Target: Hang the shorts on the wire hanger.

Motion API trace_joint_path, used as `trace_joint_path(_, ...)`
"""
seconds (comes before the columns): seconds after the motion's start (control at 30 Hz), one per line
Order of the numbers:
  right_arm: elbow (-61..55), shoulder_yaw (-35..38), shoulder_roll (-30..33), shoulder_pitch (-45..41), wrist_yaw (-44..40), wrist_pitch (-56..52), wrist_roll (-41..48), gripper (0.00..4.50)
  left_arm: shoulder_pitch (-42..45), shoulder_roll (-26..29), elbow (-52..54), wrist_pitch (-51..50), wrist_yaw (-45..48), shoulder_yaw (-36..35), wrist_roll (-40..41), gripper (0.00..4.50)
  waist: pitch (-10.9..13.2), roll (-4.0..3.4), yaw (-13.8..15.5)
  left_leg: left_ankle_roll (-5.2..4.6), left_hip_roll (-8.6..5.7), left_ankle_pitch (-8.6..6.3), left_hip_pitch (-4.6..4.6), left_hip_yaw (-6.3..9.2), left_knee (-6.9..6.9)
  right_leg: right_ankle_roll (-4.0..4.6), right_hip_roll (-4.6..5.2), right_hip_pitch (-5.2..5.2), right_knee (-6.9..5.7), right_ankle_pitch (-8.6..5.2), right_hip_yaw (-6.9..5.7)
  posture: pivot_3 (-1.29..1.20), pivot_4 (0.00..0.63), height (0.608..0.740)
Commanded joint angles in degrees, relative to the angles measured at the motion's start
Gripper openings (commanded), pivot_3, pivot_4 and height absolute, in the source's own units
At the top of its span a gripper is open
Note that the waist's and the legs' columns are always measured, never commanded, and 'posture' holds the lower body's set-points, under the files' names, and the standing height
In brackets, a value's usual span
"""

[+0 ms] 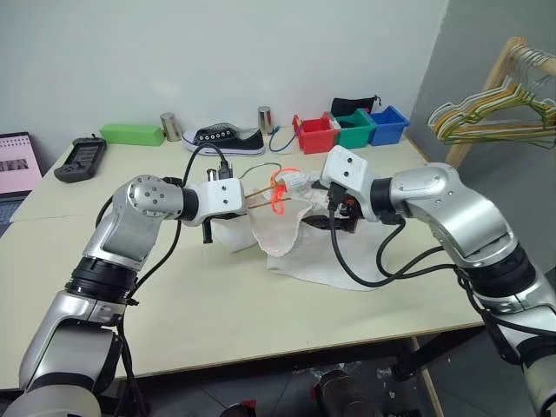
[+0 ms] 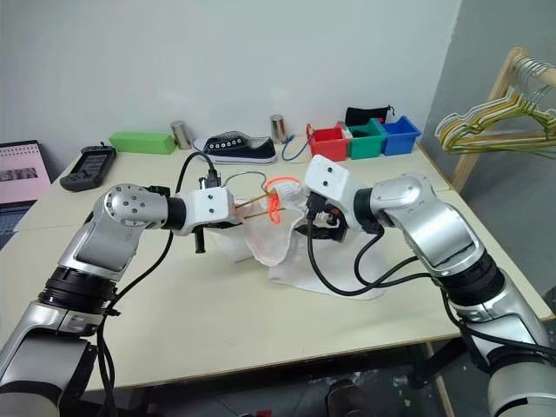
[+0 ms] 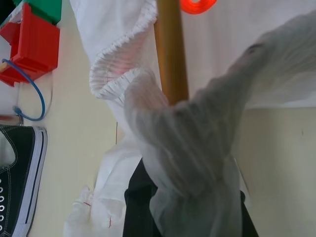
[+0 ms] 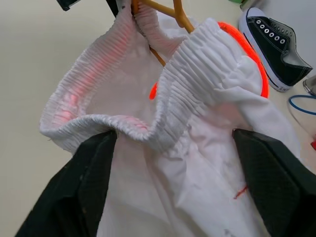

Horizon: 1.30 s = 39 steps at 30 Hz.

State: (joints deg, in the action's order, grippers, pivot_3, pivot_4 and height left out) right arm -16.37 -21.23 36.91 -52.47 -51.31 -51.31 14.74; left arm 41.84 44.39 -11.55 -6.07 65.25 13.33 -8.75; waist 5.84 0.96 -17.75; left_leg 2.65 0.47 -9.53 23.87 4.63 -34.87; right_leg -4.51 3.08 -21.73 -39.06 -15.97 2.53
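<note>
Both arms meet over one shorts (image 1: pixel 300 230): left gripper (image 1: pixel 252 201) clamps one wire hanger (image 1: pixel 265 193), right gripper (image 4: pixel 173 173) spread

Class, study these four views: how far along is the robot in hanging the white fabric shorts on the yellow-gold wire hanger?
Done: the yellow-gold wire hanger is already poked into the gathered waistband of the white fabric shorts.

In hand: the left gripper is shut beside the hanger's end; the right gripper stands open around the waistband.

Left: most of the shorts lie heaped on the pale wooden table, so the fabric isn't hanging yet.
</note>
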Motion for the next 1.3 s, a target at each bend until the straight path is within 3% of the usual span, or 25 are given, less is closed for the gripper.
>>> trace_joint_path(0.03,-1.79,5.13,4.19,-2.25,-3.66,-0.3,1.97,4.44,0.28,1.1,1.48,1.29,1.6,-0.4,1.03,0.0,0.0,0.0,-0.01,0.0,0.0,0.0,0.0,0.0,0.0,0.0,0.0,0.0,0.0,0.0,0.0,-0.27,0.008,0.74)
trace_joint_path(0.33,10.07,-2.1,11.09,-3.15,-9.78,17.6,-9.69,4.44,0.81,-0.12,1.54,1.89,1.84,-0.09,1.17,0.0,0.0,0.0,-0.76,0.0,0.0,0.0,-0.03,-0.06,-0.01,0.0,0.02,0.0,0.01,0.0,0.02,-0.27,0.011,0.74)
trace_joint_path(0.57,18.96,-7.13,7.7,-3.14,-12.05,27.11,-16.91,4.44,0.97,-0.18,2.27,1.74,2.07,-0.49,1.39,0.0,0.0,0.0,-2.1,0.0,0.0,0.0,-0.02,-0.07,0.0,0.0,0.02,0.0,0.0,0.0,0.04,-0.25,0.013,0.74)
trace_joint_path(0.87,30.56,-7.87,0.42,-6.54,-10.61,34.62,-23.79,4.44,0.04,0.41,3.69,1.09,2.0,-0.81,1.6,0.0,0.0,0.0,-2.49,0.0,-0.02,0.01,-0.09,-0.03,-0.01,-0.01,0.02,0.06,-0.04,0.01,0.03,-0.24,0.016,0.74)
trace_joint_path(1.03,33.05,-7.22,0.03,-6.78,-10.5,38.05,-26.49,3.55,-0.41,0.85,4.63,0.74,2.02,-0.79,1.52,0.0,0.0,0.0,-2.21,0.0,-0.03,0.01,-0.09,0.01,-0.01,-0.01,0.02,0.09,-0.03,0.02,0.01,-0.23,0.021,0.74)
trace_joint_path(1.3,34.13,-6.11,0.12,-6.08,-10.25,39.96,-28.6,1.54,0.66,0.91,3.52,1.58,1.68,-0.34,1.26,0.0,0.0,0.0,-1.61,0.0,-0.03,0.01,-0.11,0.02,-0.01,-0.01,0.01,0.11,-0.05,0.02,0.0,-0.24,0.02,0.74)
